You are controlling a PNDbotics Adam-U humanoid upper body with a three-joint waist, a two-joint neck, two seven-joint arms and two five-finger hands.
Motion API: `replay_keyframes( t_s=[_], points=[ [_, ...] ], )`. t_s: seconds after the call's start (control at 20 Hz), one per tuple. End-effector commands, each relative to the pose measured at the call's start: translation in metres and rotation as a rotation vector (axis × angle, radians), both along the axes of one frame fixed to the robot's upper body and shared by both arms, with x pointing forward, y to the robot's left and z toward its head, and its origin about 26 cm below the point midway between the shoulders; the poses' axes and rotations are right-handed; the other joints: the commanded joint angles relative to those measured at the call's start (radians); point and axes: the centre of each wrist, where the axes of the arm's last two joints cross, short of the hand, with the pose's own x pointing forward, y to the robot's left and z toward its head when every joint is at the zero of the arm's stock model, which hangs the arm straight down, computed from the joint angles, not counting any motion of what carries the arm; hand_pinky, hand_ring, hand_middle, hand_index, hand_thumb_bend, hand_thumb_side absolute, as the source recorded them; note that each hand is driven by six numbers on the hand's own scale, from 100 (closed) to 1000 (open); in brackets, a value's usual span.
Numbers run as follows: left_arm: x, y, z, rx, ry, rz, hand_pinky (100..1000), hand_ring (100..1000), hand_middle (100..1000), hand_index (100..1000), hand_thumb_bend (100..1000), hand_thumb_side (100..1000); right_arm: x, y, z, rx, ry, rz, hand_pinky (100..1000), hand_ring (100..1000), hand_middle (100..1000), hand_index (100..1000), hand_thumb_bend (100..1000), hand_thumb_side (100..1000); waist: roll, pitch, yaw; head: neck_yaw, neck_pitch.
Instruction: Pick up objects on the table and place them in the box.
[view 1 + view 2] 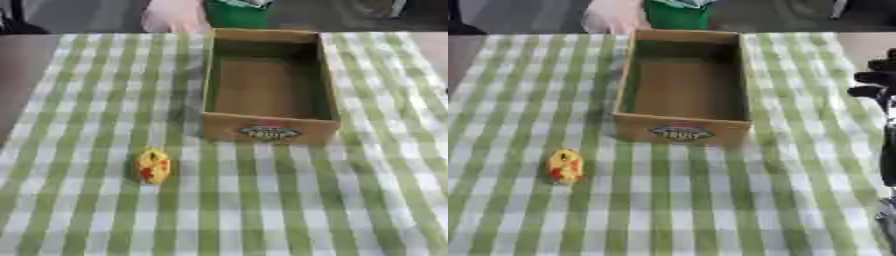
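1. Your work surface is a table covered by a green-and-white checked cloth [105, 210], lying flat, with bare tabletop showing at the far left corner.
2. Your box [269, 127] is an open cardboard crate that stands upright at the far centre of the cloth. Its long axis runs away from you. The near wall carries an oval label [269, 132] in red and dark colours; the lettering reads "FRUIT".
3. The inside of the box shows only its brown floor and walls.
4. Your one object on the cloth is a small yellow item with red-orange patches [151, 166], roughly egg-shaped. It lies on the cloth to the near left of the box, well apart from it and touching nothing else. What it is cannot be made out.
5. Your right hand [878, 82] shows only in the right eye view, at the right edge, level with the box and clear of both box and object. Dark fingers point inward over the cloth; whether they are spread or curled cannot be told.
6. Your left hand appears in neither view.
7. Beyond the table's far edge you have a green container [234, 14] and a pale rounded shape beside it, off the cloth.
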Motion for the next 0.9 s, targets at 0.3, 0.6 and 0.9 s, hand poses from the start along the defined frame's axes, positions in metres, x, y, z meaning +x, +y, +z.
replay_keyframes(
  t_s=[0.3, 0.6, 0.9],
  points=[
    [-0.004, 0.002, 0.007, 0.023, -0.019, 0.004, 586, 561, 619, 878, 147, 811, -0.002, -0.001, 0.006, -0.022, -0.018, -0.002, 593, 663, 652, 789, 100, 587, 0.004, -0.014, 0.0, -0.004, -0.009],
    [-0.002, 0.007, 0.019, 0.126, -0.009, 0.026, 583, 560, 621, 874, 209, 866, -0.002, -0.001, 0.006, -0.024, -0.014, -0.001, 593, 663, 652, 789, 100, 586, 0.009, -0.02, -0.001, -0.018, 0.0],
    [0.004, 0.013, 0.06, 0.488, 0.04, 0.154, 571, 568, 618, 863, 315, 952, -0.003, -0.002, 0.006, -0.028, -0.005, 0.001, 593, 663, 652, 789, 100, 585, 0.019, -0.035, 0.001, -0.05, 0.027]
  ],
)
